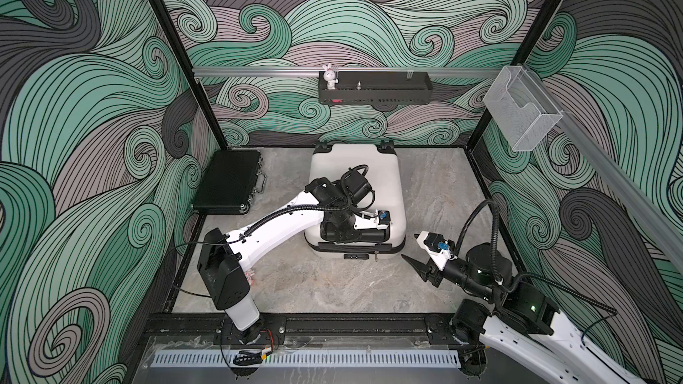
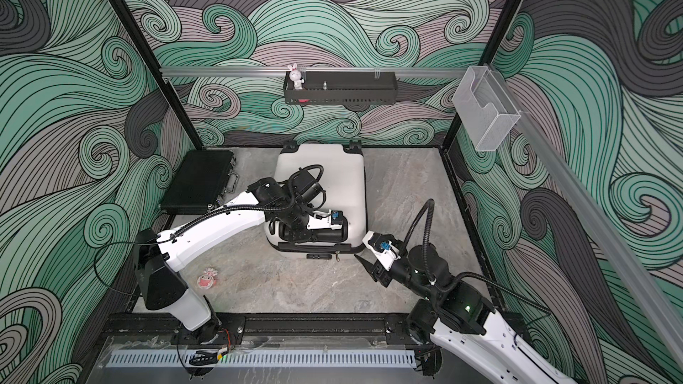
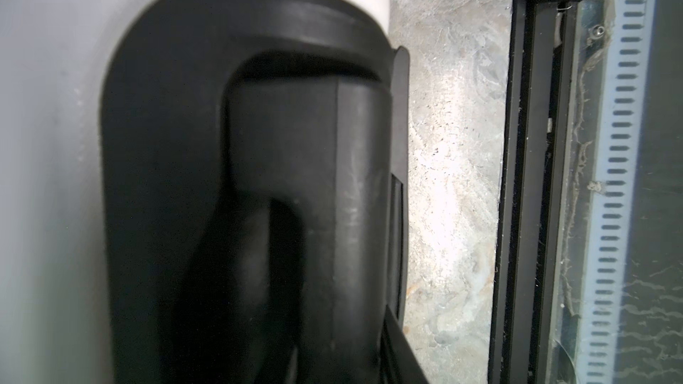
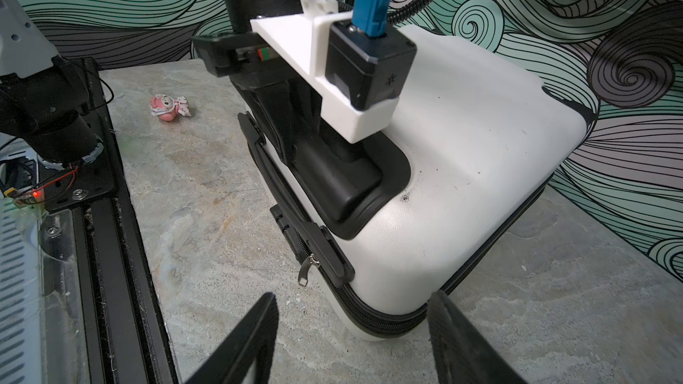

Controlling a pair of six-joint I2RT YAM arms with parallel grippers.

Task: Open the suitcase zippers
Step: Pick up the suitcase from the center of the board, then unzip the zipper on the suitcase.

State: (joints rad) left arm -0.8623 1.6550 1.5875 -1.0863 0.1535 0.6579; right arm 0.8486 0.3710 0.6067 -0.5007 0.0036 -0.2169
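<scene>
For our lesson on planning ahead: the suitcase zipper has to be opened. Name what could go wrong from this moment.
The zipper pull is small and hangs against the suitcase side, so the open right gripper may miss it. Only the left gripper, down in the handle recess, seems to steady the case; a tug could slide it.

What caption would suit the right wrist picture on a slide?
Right arm's open fingers face the white suitcase and its dangling zipper pull; left arm's fingers reach into the handle recess.
</scene>
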